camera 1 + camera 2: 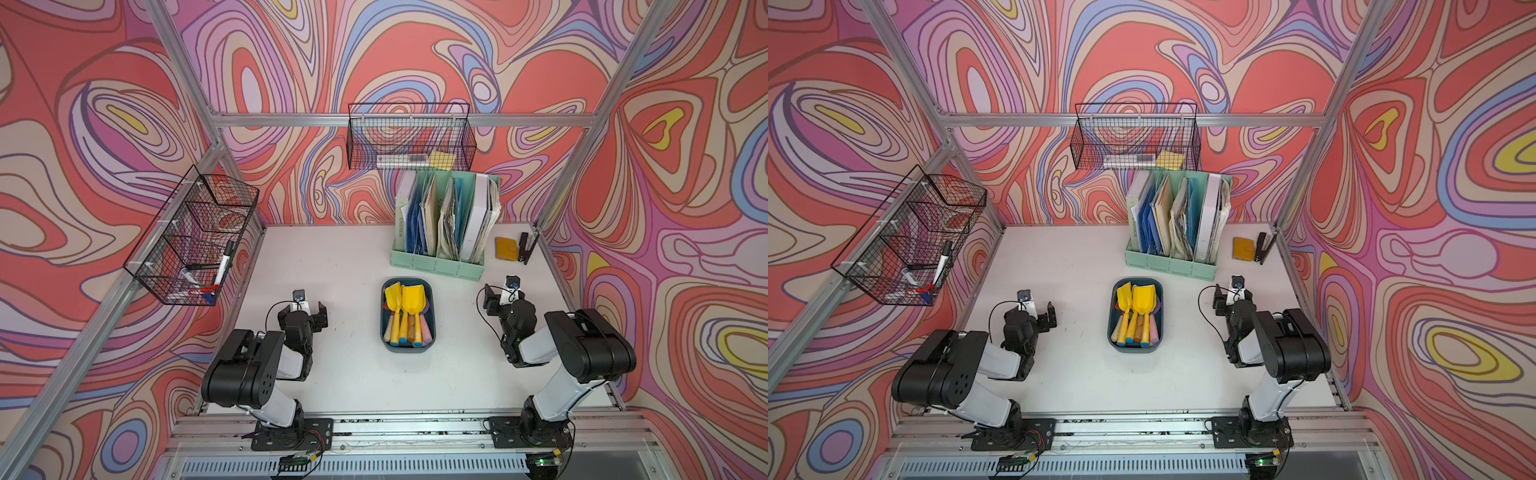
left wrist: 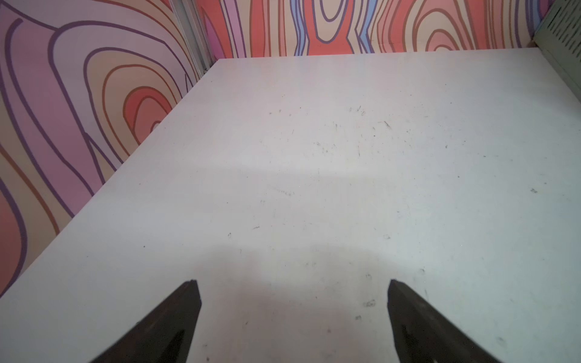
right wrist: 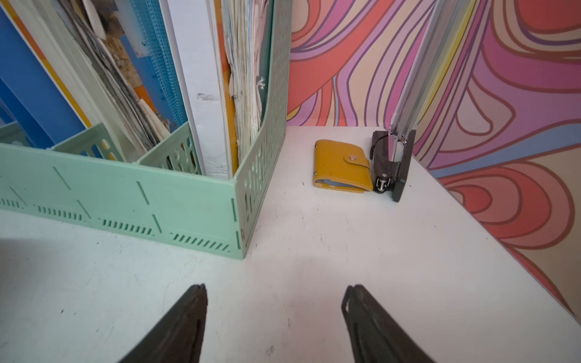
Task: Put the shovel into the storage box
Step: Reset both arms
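Left gripper (image 2: 293, 284): jaws spread wide, nothing between them, only bare white table (image 2: 314, 157) under and ahead of it. Right gripper (image 3: 276, 287): jaws also apart, a bit narrower, holding nothing.

In both top views the storage box (image 1: 407, 348), a dark teal bin, sits on the table between the two grippers, to the right of the left gripper and to the left of the right one, well apart from both. Neither wrist view shows it.

One yellow shovel (image 1: 393, 294) and a second yellow shovel (image 1: 413, 296) lie inside the box side by side, blades toward the far end, away from the arm bases. More handles, pink and tan, lie packed beside them; I cannot tell what those belong to.

The mint-green file organiser (image 3: 125, 195), full of folders and papers, stands ahead of the right gripper and to its left, near. Further ahead and to its right, a yellow snap wallet (image 3: 341, 166) lies flat, with a black stapler (image 3: 390, 163) just beside it at the frame post.
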Robot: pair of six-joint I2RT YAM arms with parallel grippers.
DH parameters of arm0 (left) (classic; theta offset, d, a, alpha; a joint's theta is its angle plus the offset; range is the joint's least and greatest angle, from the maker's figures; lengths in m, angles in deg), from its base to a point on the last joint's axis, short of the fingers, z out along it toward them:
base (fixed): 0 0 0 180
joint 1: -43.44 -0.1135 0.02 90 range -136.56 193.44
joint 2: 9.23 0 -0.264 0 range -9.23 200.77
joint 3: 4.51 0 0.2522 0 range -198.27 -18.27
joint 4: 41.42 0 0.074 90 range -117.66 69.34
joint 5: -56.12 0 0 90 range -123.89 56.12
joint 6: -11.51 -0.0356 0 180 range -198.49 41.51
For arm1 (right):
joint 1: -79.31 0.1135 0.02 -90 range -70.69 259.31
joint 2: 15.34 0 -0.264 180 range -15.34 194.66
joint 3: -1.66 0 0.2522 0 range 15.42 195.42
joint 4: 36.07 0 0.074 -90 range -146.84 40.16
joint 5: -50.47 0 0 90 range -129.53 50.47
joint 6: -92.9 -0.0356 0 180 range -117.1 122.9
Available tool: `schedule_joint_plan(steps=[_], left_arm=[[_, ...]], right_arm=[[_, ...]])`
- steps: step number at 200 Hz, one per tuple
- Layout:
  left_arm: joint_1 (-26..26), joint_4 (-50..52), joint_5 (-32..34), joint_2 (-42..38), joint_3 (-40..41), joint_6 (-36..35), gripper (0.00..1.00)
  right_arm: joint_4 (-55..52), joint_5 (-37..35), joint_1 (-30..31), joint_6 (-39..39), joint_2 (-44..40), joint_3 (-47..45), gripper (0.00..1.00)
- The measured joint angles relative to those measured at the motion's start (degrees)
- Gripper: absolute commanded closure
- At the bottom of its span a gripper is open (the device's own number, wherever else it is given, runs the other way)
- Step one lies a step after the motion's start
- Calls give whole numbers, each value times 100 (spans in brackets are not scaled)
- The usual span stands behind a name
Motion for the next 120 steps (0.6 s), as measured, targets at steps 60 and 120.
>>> schedule_joint_plan(steps=[60, 120], left_arm=[[-295, 870, -955, -85, -1005, -50, 1], [-293, 1086, -1154, -83, -984, -74, 1]], right_arm=[[-1097, 695, -435, -245, -48, 826, 2], [-1263, 780, -431, -271, -48, 811, 2]])
